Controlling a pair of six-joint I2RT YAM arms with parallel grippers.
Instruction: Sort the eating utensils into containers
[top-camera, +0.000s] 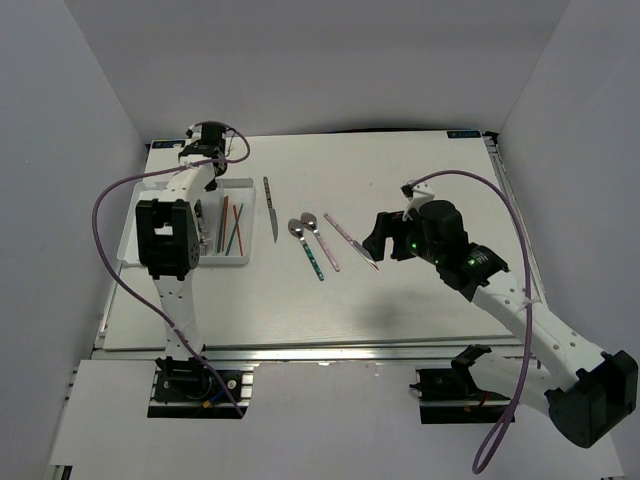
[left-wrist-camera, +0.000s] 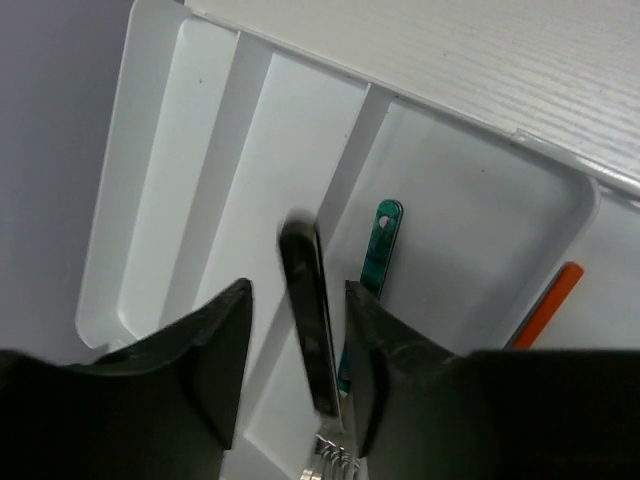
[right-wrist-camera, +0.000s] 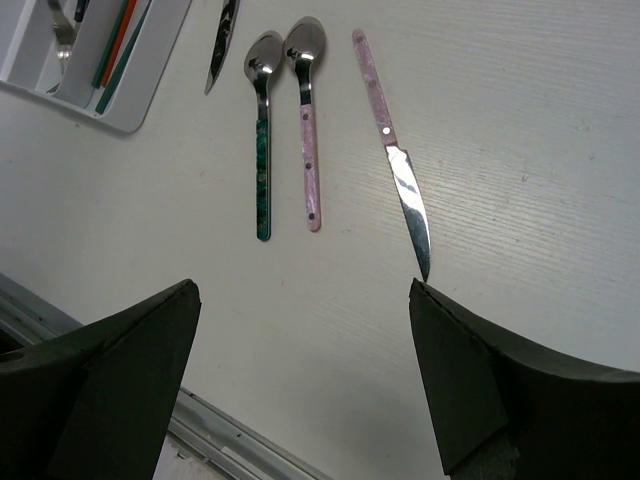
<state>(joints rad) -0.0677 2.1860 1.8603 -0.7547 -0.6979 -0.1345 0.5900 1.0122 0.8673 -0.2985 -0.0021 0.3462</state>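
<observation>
- Left gripper (left-wrist-camera: 298, 290) hangs spread over the tray (left-wrist-camera: 160, 200); the dark-handled fork (left-wrist-camera: 312, 340) shows between its fingers, so I judge this the drop-off.
- Right gripper (right-wrist-camera: 302, 290), spread wide above the bench (right-wrist-camera: 520, 150), next needs lowering onto the pink knife (right-wrist-camera: 385, 120).

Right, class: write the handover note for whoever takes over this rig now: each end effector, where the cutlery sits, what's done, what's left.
Left end effector: open over the white tray, a dark-handled fork loose between its fingers; whether it rests in the tray is unclear.
Right end effector: open, empty, above the table near the pink knife.
Done: chopsticks and a teal-handled piece lie in the tray.
Left: dark knife, teal spoon, pink spoon and pink knife lie on the table.
</observation>
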